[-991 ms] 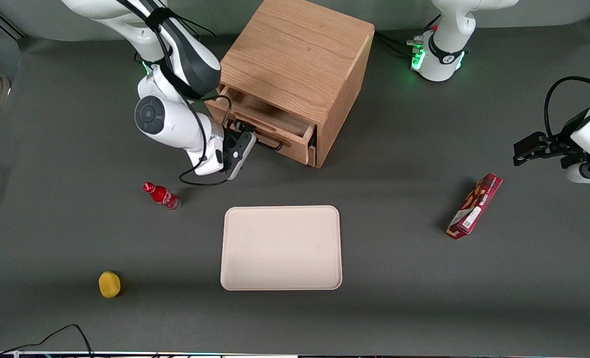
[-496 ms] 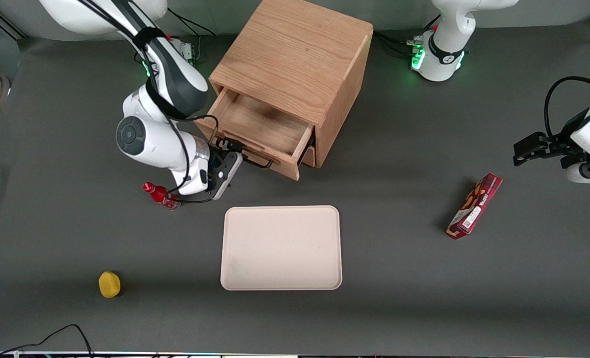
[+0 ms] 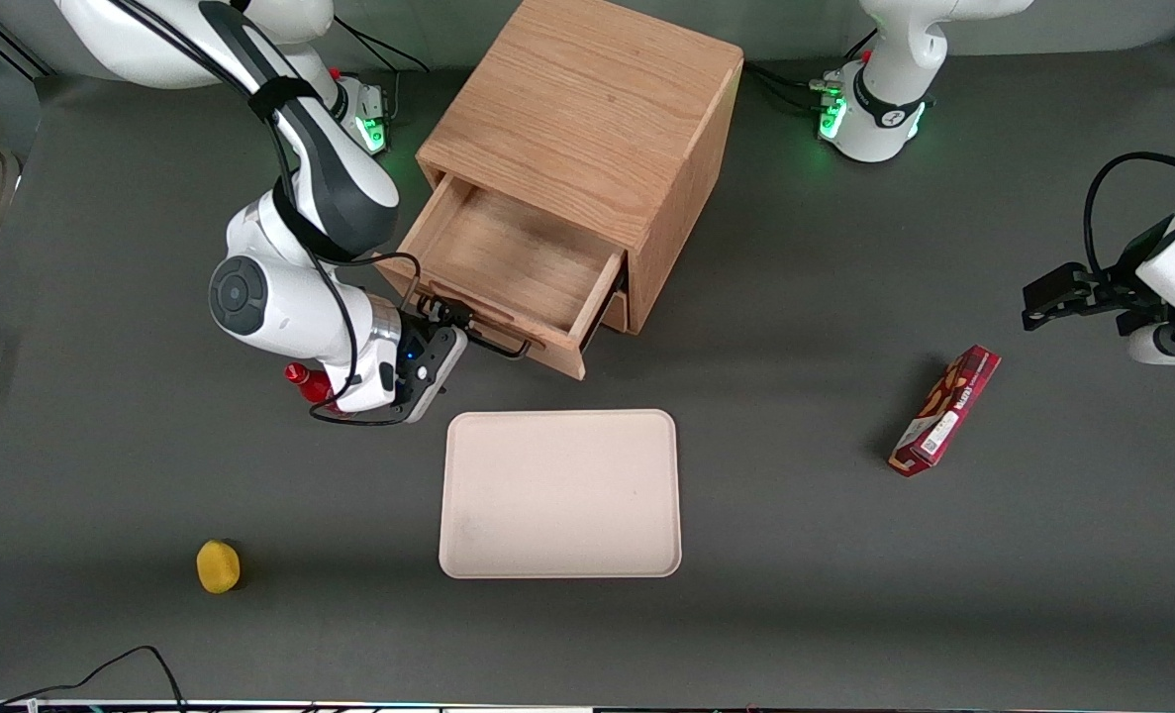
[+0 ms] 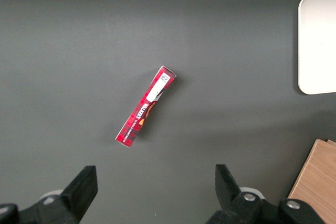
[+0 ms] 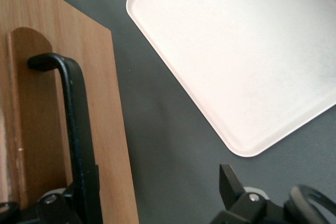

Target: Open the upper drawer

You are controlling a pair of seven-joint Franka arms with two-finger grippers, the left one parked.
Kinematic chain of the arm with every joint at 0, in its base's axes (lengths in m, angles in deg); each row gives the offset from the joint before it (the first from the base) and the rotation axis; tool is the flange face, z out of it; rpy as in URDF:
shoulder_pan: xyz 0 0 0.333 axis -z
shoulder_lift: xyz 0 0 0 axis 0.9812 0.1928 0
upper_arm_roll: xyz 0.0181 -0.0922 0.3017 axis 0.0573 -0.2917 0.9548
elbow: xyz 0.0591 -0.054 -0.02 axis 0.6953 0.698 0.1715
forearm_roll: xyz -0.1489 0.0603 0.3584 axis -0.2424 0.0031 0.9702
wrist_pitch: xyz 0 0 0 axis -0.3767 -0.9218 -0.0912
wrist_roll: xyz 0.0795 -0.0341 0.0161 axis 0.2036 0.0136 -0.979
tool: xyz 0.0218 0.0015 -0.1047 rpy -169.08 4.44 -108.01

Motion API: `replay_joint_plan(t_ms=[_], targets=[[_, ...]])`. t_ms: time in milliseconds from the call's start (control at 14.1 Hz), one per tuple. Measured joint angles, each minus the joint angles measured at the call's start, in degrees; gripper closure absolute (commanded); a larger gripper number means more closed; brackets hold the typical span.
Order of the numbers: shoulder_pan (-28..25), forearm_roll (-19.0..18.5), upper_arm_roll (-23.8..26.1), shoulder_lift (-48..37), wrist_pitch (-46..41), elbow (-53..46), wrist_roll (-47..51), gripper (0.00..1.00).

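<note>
The upper drawer (image 3: 508,259) of the wooden cabinet (image 3: 577,109) stands pulled well out toward the front camera, and its inside is bare. Its thin black bar handle (image 3: 496,347) is on the drawer front (image 5: 107,103). My right gripper (image 3: 445,319) is at the handle's end toward the working arm's side. In the right wrist view the gripper (image 5: 152,178) is open, jaws wide apart. One finger (image 5: 79,192) lies against the black handle (image 5: 73,119); the other finger (image 5: 229,182) hangs over the grey table. A sliver of the lower drawer (image 3: 617,312) shows under the upper one.
A cream tray (image 3: 559,493) lies nearer the front camera than the drawer and shows in the right wrist view (image 5: 241,51). A red bottle (image 3: 300,377) is partly hidden under my wrist. A yellow object (image 3: 218,566) sits near the front edge. A red box (image 3: 945,411) lies toward the parked arm's end.
The upper drawer has slid farther out of the cabinet toward the front camera. My gripper moved with its handle and now covers part of the red bottle.
</note>
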Motion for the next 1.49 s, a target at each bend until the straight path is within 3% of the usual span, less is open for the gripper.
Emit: replay_joint_plan(t_ms=[779,1133,1345,1487], targets=[[-0.13,-0.5,-6.23,5.55,-13.2,-14.75,-5.51,0.0],[-0.12,-0.59,-6.57,6.91,-25.96,-26.19,-5.19,0.0],[-0.13,-0.62,-7.29,4.84,-33.13,-32.9,0.46,0.0],[-0.14,-0.64,-7.84,0.94,-35.5,-35.27,9.78,0.0]])
